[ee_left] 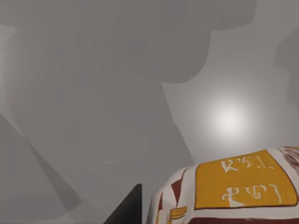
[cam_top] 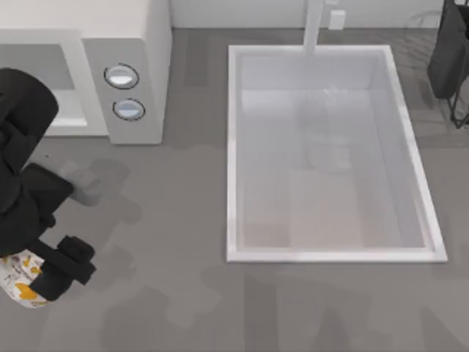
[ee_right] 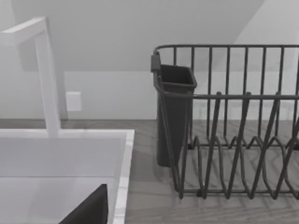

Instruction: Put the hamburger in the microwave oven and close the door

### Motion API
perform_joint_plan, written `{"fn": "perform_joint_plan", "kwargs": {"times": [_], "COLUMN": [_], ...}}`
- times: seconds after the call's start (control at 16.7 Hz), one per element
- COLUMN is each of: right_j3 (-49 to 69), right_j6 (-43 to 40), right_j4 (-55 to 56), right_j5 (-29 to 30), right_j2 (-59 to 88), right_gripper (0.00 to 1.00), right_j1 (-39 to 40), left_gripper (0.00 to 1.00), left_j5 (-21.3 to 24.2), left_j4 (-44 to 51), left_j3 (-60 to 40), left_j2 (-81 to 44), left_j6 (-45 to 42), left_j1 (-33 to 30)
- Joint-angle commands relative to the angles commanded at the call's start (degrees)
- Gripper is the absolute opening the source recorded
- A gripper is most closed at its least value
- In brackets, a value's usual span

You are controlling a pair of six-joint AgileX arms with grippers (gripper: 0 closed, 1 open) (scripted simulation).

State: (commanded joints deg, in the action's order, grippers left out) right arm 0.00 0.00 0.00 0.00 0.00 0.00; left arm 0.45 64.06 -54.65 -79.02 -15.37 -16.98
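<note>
Hamburger [cam_top: 20, 279] gripped in left gripper [cam_top: 44, 275]; carrying step next, up toward the microwave oven [cam_top: 132, 66] beyond it.

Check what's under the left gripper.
The hamburger sits under the left gripper at the table's front left edge. The gripper covers much of the wrapper, so the jaws' contact is hidden.

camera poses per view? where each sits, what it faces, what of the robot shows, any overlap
Top view: above the table, looking down on the microwave oven, sink and hamburger; left arm with left gripper by the hamburger, dish rack at the far right.
Left wrist view: on the left arm, close on the hamburger; a dark finger.
Right wrist view: on the right arm, facing the faucet, sink rim and dish rack.
Shared: hamburger in top and left wrist views; sink in top and right wrist views.
</note>
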Motion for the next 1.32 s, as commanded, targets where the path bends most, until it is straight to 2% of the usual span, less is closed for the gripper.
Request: {"fn": "perform_joint_plan", "kwargs": {"times": [0.36, 0.6, 0.84, 1.32], "right_j3": [0.0, 0.0, 0.0, 0.0], "right_j6": [0.0, 0.0, 0.0, 0.0], "right_j4": [0.0, 0.0, 0.0, 0.0], "right_j5": [0.0, 0.0, 0.0, 0.0], "right_j2": [0.0, 0.0, 0.0, 0.0], "right_gripper": [1.0, 1.0, 1.0, 1.0], "right_j1": [0.0, 0.0, 0.0, 0.0], "left_gripper": [0.0, 0.0, 0.0, 0.0], "left_j5": [0.25, 1.72, 3.88, 8.65], "left_j4": [-1.89, -12.5, -31.52, -79.73], "left_j3": [-0.12, -1.25, -2.01, -0.56], "left_j2": [-1.0, -5.75, -14.31, -32.6], "left_j6": [-0.11, 0.48, 1.91, 5.82], "left_j1": [0.42, 3.01, 7.76, 19.67]}}
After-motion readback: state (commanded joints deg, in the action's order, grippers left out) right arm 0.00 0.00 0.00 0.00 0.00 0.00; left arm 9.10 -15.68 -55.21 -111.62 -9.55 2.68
